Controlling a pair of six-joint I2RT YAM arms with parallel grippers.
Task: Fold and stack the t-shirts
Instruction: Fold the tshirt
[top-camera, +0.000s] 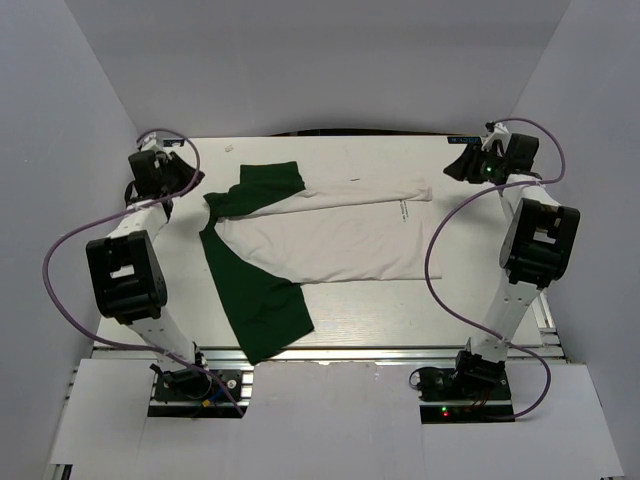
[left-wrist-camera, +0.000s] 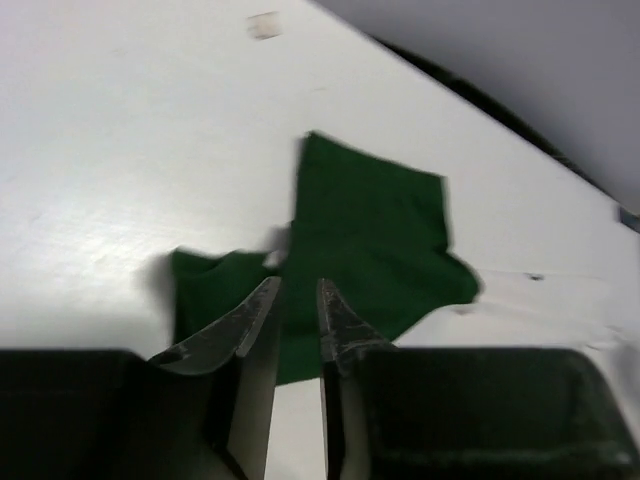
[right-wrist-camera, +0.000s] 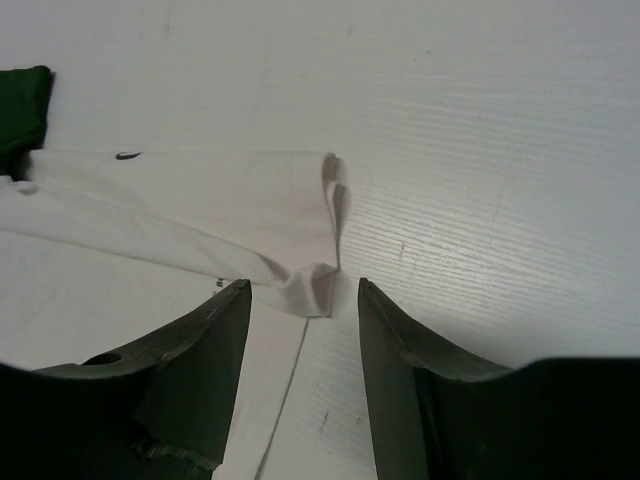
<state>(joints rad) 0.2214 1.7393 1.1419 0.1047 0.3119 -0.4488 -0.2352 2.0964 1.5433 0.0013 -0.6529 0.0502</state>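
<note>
Item 1, white t-shirt (top-camera: 340, 235): you have it lying flat across the middle of the table (top-camera: 400, 320), long side running left to right and partly folded over itself. A small dark print (top-camera: 400, 210) sits near its right end. In the right wrist view that end shows a doubled edge and a small bunched corner (right-wrist-camera: 318, 282).

Item 2, green sleeves and neck: they are part of the white t-shirt, at its left end. One part sticks out beyond the white t-shirt's far-left corner, and a larger part runs out past its near edge toward the left arm's base.

Item 3, left gripper (top-camera: 192, 183): it is just off the white t-shirt's left end, by the green cloth. In your left wrist view its fingers (left-wrist-camera: 262, 320) stand narrow, with green cloth and a slim strip of table showing between them and nothing held. The green cloth lies just ahead of the tips.

Item 4, right gripper (top-camera: 462, 168): it is just past the white t-shirt's far-right corner. In your right wrist view its fingers (right-wrist-camera: 225, 330) are spread wide and hold nothing, with the bunched corner between the tips.

Item 5, purple cables (top-camera: 60, 250): one loops off each arm, the right one hanging across the white t-shirt's right edge.

Item 6, small scrap (top-camera: 230, 148): it sits on the table beyond the white t-shirt's far-left corner.
</note>
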